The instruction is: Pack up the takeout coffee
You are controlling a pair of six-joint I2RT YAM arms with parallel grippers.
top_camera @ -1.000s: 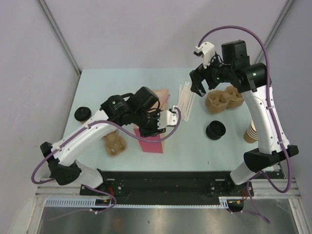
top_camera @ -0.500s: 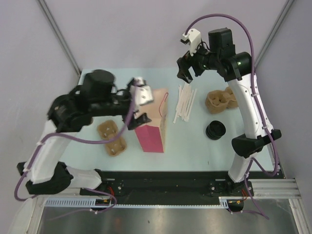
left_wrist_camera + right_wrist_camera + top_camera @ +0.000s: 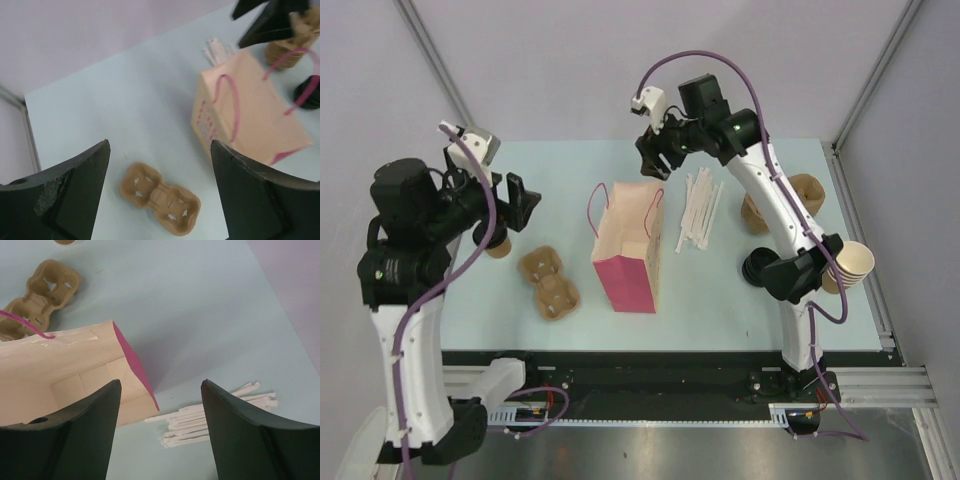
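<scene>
Pink bag (image 3: 628, 275) stands open between pulp carrier (image 3: 549, 283) and straws (image 3: 698, 210).

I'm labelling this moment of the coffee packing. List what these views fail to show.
- takeout coffee: top view, the left arm covers part of its black lid; neither wrist view clearly has it.
- black lids: top view, the right arm hides part; count unclear.
- cup carrier right of the straws: top view, the right arm crosses it.
- pink bag floor: right wrist view, a finger of the right gripper partly blocks it.
</scene>
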